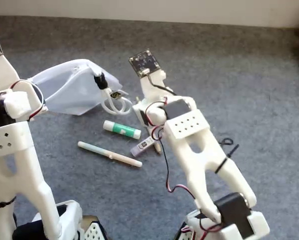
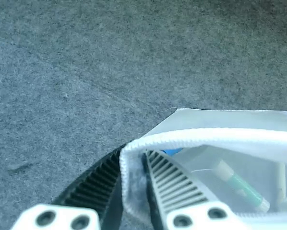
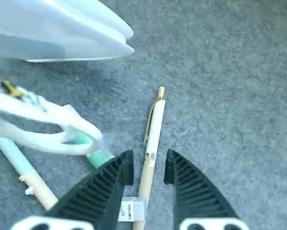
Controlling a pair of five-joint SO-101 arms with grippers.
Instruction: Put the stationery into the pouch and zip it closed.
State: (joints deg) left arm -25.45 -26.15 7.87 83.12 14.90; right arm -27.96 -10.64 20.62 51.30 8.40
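1. White translucent fabric pouch (image 1: 69, 90), far left: my left gripper (image 2: 134, 179) is clamped on its rim. The mouth looks narrow, and if that pinch slips it could sag shut.
2. White-handled scissors (image 1: 114, 102) sit at the mouth and may block entry. Blades are hidden.
3. Slim cream plastic pen (image 3: 152, 129), centre: my right gripper (image 3: 148, 165) straddles it, jaws slightly apart. The round barrel could roll out.
4. Green-and-white glue stick (image 1: 122, 130) shows through the pouch wall in the left wrist view.
5. Small pale block (image 1: 143, 146) beside the pen: can't identify it.
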